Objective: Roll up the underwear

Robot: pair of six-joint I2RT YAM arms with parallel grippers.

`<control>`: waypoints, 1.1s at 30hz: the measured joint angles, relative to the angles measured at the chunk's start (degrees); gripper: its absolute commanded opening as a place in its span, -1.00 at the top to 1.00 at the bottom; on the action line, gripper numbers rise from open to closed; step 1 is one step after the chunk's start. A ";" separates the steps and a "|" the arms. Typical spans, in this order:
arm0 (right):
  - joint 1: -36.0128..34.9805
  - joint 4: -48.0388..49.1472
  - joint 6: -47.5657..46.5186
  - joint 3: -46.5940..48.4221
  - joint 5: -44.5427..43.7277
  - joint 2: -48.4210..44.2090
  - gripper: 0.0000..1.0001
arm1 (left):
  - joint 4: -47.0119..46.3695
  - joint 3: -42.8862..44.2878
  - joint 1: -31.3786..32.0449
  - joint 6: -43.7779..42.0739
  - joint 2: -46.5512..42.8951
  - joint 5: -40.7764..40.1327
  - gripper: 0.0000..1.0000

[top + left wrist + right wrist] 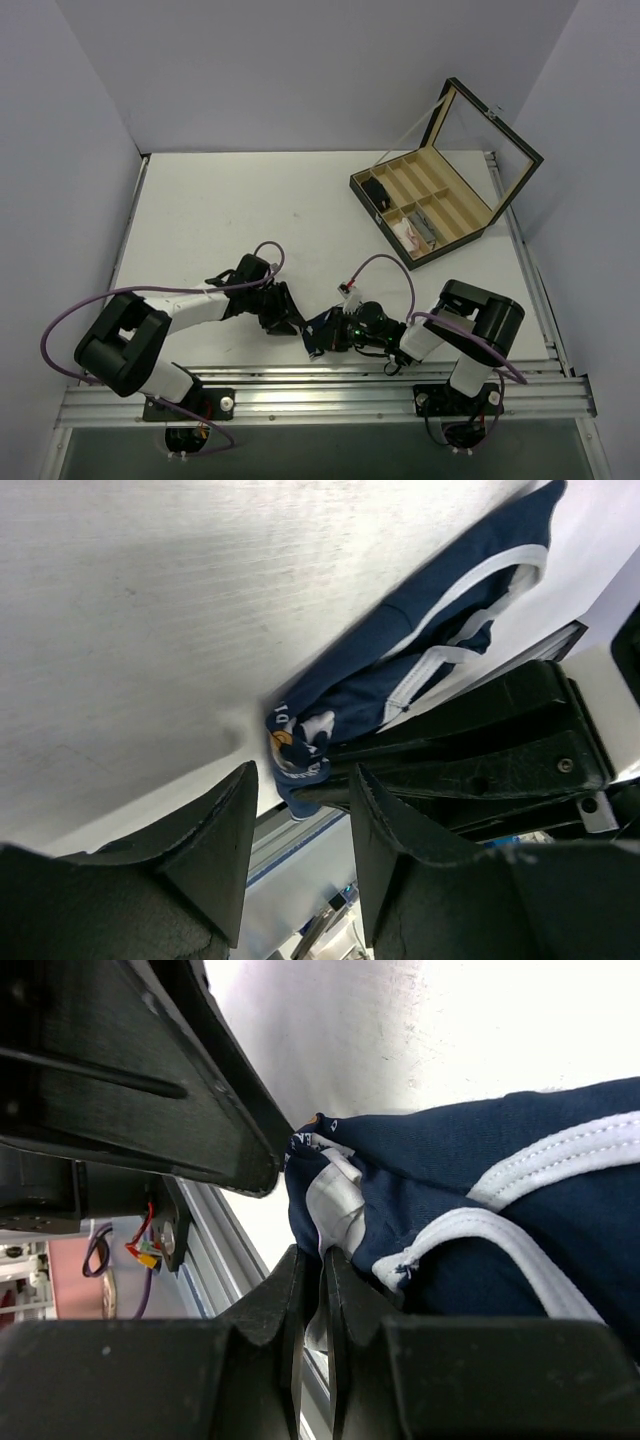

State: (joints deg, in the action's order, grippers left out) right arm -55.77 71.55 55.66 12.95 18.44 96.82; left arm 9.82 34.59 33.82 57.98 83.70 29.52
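Left arm (190, 305) and right arm (432, 335) reach low and inward, the left gripper (305, 775) with jaws apart, the right gripper (312, 1257) seemingly pinched on the underwear (520, 1250).

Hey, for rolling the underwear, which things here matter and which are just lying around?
Job: underwear; right gripper, pinching its edge; left gripper, open close by.
Lying about: wooden divided box, lid up; white-and-pink cloth bundle and small black item in its compartments.
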 measured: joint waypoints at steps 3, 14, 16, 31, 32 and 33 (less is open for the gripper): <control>0.44 2.29 0.44 -0.28 1.33 1.31 1.00 | -1.75 -1.68 0.00 0.44 0.63 0.22 0.02; 1.36 7.41 1.38 -1.18 3.15 3.93 1.00 | -5.68 -2.91 0.59 2.80 2.05 1.09 0.02; 1.49 7.45 1.40 -1.18 3.34 3.96 1.00 | -6.71 -3.04 0.61 3.02 2.62 1.22 0.02; 3.98 16.35 3.96 -3.08 6.75 8.96 1.00 | -14.84 -5.60 1.84 4.87 3.52 2.67 0.03; 4.09 16.52 4.04 -3.21 6.91 8.96 1.00 | -15.41 -5.95 1.84 4.92 3.48 2.78 0.03; 4.24 16.65 4.20 -3.41 6.95 8.96 1.00 | -15.89 -6.23 1.84 5.03 3.37 2.86 0.03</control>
State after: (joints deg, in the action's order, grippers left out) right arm -51.53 88.20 59.86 9.54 25.39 105.78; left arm -6.07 28.36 35.66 63.00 87.07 32.38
